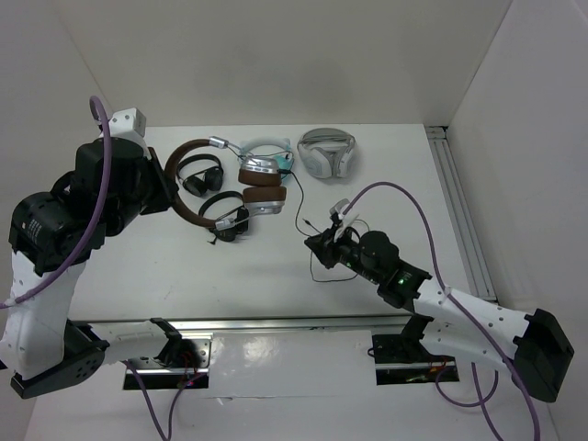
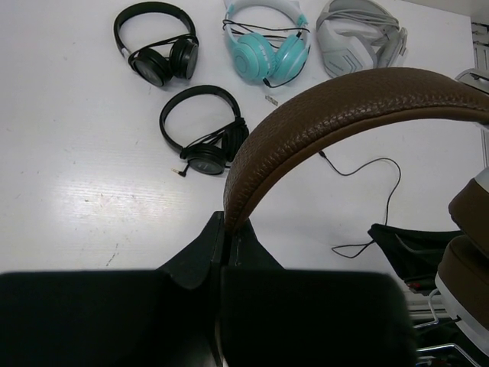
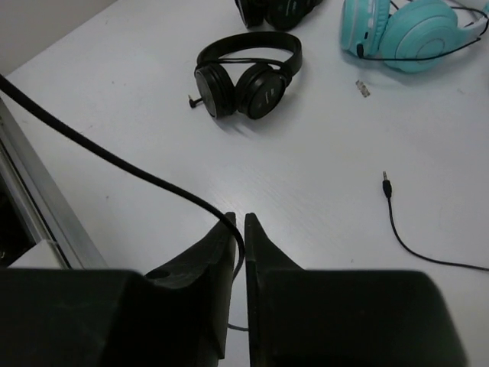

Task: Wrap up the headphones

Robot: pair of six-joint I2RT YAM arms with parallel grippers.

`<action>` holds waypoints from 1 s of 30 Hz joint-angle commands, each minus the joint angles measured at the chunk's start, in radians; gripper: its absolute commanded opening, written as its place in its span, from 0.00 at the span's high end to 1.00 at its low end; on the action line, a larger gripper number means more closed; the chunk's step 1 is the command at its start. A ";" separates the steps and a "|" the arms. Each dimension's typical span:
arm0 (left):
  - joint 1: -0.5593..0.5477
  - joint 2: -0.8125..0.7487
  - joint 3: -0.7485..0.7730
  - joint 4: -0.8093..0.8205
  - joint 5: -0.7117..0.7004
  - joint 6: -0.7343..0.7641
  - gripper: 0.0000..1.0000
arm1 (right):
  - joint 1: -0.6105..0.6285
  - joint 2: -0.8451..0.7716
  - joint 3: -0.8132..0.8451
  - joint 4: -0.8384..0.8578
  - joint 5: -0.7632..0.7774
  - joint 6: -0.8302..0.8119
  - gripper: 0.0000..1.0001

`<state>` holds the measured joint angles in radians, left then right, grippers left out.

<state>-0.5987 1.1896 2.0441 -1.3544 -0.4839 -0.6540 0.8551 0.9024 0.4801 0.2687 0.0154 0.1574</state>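
Note:
The headphones have a dark brown headband [image 1: 180, 204] and silver earcups with brown pads [image 1: 262, 184]. My left gripper [image 1: 168, 190] is shut on the headband and holds it raised over the table. In the left wrist view the gripper [image 2: 228, 223] pinches the middle of the headband [image 2: 344, 107], with an ear pad [image 2: 467, 256] at the right edge. The thin black cable [image 1: 300, 197] runs from the earcups down to my right gripper [image 1: 319, 244]. In the right wrist view that gripper [image 3: 238, 227] is closing on the cable [image 3: 114, 159]. The cable's plug [image 3: 386, 180] lies on the table.
Two small all-black headphones [image 1: 200, 175] [image 1: 230, 218], teal headphones [image 1: 269, 150] and white-grey headphones [image 1: 327, 152] lie at the back of the table. A metal rail [image 1: 459, 211] runs along the right edge and another [image 1: 276, 327] along the front.

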 commanded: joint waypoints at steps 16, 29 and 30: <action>0.005 -0.117 -0.519 0.322 -0.096 0.142 1.00 | 0.111 -0.261 0.187 -0.321 0.494 0.084 1.00; -0.193 0.021 -0.682 0.449 -0.032 0.264 1.00 | 0.131 -0.043 0.491 -0.514 0.262 -0.058 1.00; -0.241 0.031 -0.682 0.449 -0.032 0.275 1.00 | 0.131 -0.043 0.503 -0.514 0.253 -0.058 1.00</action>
<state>-0.7612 1.1954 1.3727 -0.9726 -0.5373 -0.4171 0.9794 0.8608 0.9241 -0.1944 0.3264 0.1349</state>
